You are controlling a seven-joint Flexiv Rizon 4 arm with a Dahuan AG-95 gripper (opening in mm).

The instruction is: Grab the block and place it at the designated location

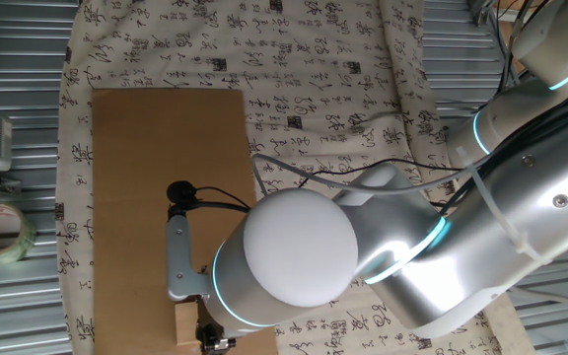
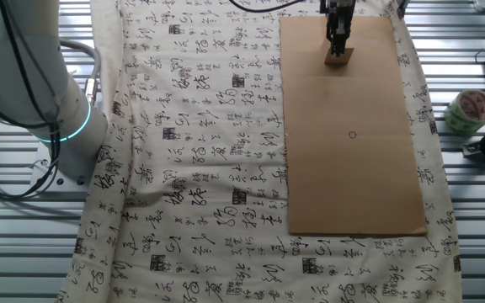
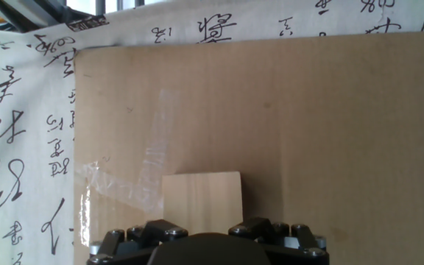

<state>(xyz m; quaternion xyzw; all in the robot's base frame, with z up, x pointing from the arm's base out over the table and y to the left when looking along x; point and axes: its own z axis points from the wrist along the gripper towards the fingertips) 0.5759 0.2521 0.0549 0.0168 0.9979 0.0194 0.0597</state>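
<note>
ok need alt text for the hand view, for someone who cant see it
Looking along the gripper, a pale wooden block sits directly ahead of its dark base on a brown cardboard sheet. Strips of clear tape cross the cardboard to the block's left, and a cloth printed with black calligraphy borders the sheet.

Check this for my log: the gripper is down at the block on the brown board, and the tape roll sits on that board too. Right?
Not quite. The gripper is at the block on the brown board, but the tape roll sits off it, on the metal table, as the other fixed view shows.
</note>
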